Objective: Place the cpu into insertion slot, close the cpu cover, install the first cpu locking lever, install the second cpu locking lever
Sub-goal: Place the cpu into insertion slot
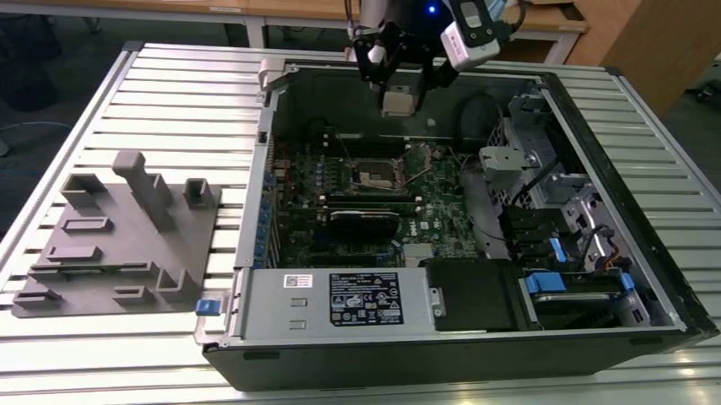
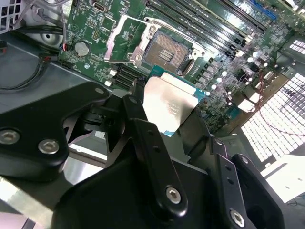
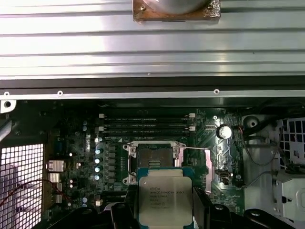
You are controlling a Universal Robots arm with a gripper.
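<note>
The computer case [image 1: 257,221] is lying open on the table [image 1: 169,80]. A part holder [image 1: 124,240] is sitting beside it, on the exterior view's left. The gripper [image 1: 398,89] is holding the cpu [image 1: 397,105] above the insertion slot [image 1: 379,175] inside the case.

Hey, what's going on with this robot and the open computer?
The arm's end effector grips the cpu, holding it above the motherboard inside the open computer case. The insertion slot sits empty beneath it, and the cpu cover is swung open. The chip is not yet seated.
</note>
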